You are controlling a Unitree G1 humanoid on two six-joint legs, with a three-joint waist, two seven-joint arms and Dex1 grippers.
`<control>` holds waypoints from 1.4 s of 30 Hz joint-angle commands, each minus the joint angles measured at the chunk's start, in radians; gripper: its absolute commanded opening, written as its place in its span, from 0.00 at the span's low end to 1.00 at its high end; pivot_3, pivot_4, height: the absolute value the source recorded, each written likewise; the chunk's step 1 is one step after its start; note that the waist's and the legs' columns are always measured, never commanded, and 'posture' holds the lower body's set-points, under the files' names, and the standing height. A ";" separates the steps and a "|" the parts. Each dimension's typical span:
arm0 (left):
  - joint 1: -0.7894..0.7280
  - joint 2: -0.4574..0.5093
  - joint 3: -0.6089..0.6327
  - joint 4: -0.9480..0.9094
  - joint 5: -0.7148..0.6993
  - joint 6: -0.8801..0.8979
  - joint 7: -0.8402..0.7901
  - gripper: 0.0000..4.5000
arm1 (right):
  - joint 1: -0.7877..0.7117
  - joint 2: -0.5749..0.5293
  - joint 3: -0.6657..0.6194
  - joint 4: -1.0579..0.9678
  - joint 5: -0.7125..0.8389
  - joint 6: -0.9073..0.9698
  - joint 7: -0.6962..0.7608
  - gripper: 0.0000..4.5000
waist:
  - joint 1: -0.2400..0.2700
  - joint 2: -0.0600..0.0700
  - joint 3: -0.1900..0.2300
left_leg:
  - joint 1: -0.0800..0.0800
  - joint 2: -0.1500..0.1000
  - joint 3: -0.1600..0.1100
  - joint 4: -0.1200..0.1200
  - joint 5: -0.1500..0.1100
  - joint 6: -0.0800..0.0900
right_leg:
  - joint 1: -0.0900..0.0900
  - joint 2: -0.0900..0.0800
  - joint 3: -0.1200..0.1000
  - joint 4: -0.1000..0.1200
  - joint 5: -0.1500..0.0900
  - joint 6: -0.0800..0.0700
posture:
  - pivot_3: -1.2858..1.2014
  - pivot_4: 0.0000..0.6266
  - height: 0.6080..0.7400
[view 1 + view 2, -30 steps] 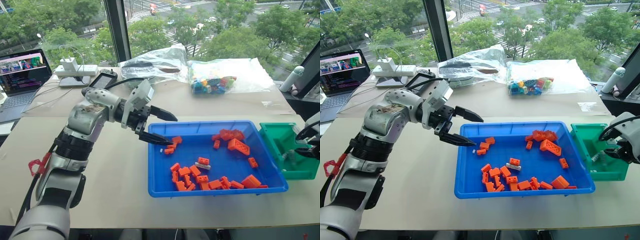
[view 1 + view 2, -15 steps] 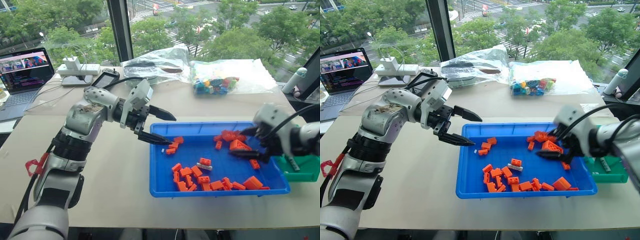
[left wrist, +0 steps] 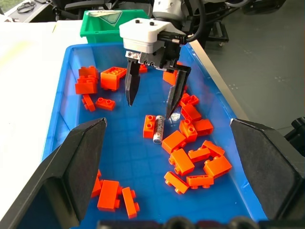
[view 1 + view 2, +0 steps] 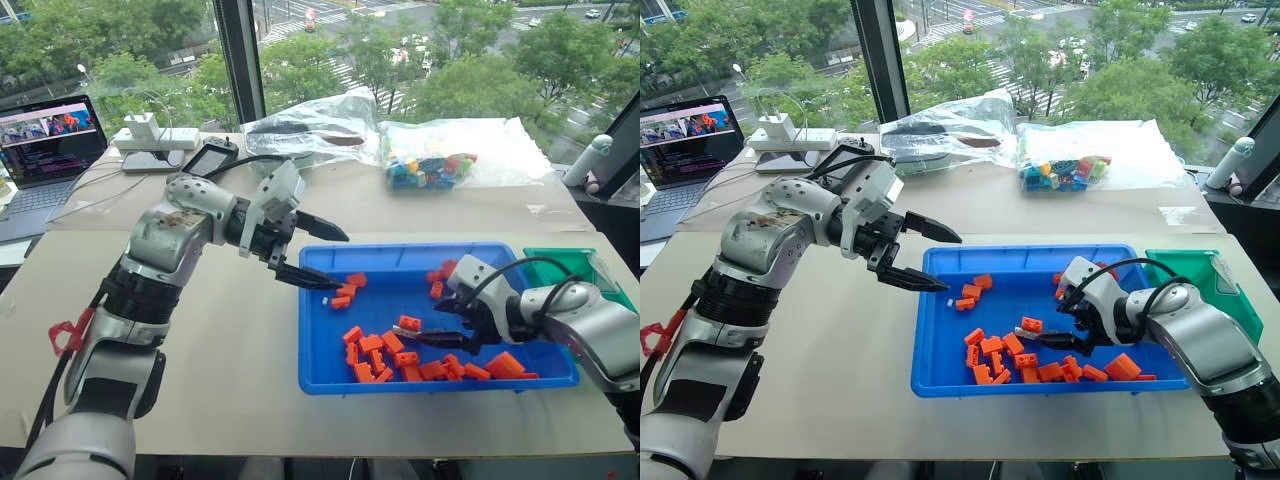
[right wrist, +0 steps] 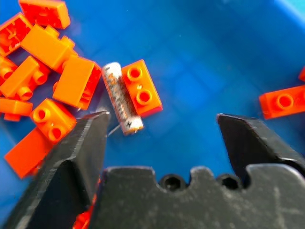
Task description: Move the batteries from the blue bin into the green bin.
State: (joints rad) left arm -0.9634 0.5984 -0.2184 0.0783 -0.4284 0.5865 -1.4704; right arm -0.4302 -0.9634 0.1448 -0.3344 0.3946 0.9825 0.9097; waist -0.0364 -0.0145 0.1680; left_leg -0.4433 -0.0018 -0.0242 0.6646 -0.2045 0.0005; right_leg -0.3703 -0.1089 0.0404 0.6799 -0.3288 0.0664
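Observation:
The blue bin (image 4: 400,248) sits on the table and holds many orange bricks (image 4: 365,345) and one of the batteries (image 3: 158,129), a slim whitish cylinder lying beside a brick near the bin's middle. My right gripper (image 3: 149,109) hangs open just over that battery (image 5: 122,98), which lies close to one fingertip (image 5: 97,121) without being gripped. The green bin (image 4: 575,262) stands at the blue bin's right end, partly behind my right arm. My left gripper (image 4: 340,262) hovers open and empty over the blue bin's rear left corner.
A laptop (image 4: 45,140) and a power strip (image 4: 150,138) are at the back left. A clear plastic bag (image 4: 310,125) and a bag of coloured bricks (image 4: 425,165) lie behind the blue bin. A white bottle (image 4: 583,158) stands at the far right.
My right arm swung left from the green bin to over the blue bin's middle and dropped toward the battery. The left arm held still.

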 commanded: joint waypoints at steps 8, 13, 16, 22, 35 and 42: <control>-0.009 0.020 0.015 -0.024 0.001 -0.011 0.013 1.00 | -0.017 0.016 0.017 0.001 -0.020 -0.046 0.009 0.69 | -0.001 0.000 0.000 | 0.000 0.000 0.000 0.000 0.000 0.000 | 0.000 0.000 0.000 0.000 0.000 0.000 | 0.52 0.24 0.98; -0.014 0.021 0.016 -0.017 0.004 -0.016 0.018 1.00 | -0.018 0.035 0.028 0.023 -0.024 -0.049 0.010 0.69 | -0.001 0.000 0.000 | 0.000 0.000 0.000 0.000 0.000 0.000 | 0.000 0.000 0.000 0.000 0.000 0.000 | 0.52 0.24 0.98; -0.015 0.021 0.015 -0.016 0.004 -0.015 0.019 1.00 | -0.021 0.041 0.035 0.035 -0.029 -0.044 0.008 0.53 | -0.001 0.000 0.000 | 0.000 0.000 0.000 0.000 0.000 0.000 | 0.000 0.000 0.000 0.000 0.000 0.000 | 0.52 0.24 0.98; -0.017 0.018 0.015 -0.012 0.008 -0.023 0.021 1.00 | -0.021 0.037 0.025 0.044 -0.023 -0.033 0.013 0.10 | -0.002 0.000 0.000 | 0.000 0.000 0.000 0.000 0.000 0.000 | 0.000 0.000 0.000 0.000 0.000 0.000 | 0.52 0.24 0.98; -0.020 0.007 0.010 -0.009 0.016 -0.032 0.019 1.00 | -0.082 -0.186 -0.103 0.168 -0.128 -0.074 -0.035 0.10 | 0.010 0.000 0.000 | 0.000 0.000 0.001 0.000 0.000 0.000 | 0.000 0.000 0.000 0.000 0.000 0.000 | 0.52 0.24 0.98; -0.024 0.000 0.006 0.001 0.026 -0.045 0.013 1.00 | -0.126 -0.158 -0.119 0.241 -0.191 -0.104 -0.090 0.44 | -0.005 0.000 0.000 | 0.000 0.000 0.001 0.000 0.000 0.000 | -0.001 0.000 0.001 0.000 0.000 0.000 | 0.52 0.24 0.98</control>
State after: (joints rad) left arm -0.9654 0.5964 -0.2182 0.0895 -0.3980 0.5639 -1.4518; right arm -0.5341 -1.1211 0.0654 -0.0692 0.2009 0.8879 0.8234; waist -0.0414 -0.0144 0.1680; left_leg -0.4433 -0.0017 -0.0231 0.6644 -0.2044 0.0005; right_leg -0.3712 -0.1090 0.0412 0.6800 -0.3288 0.0664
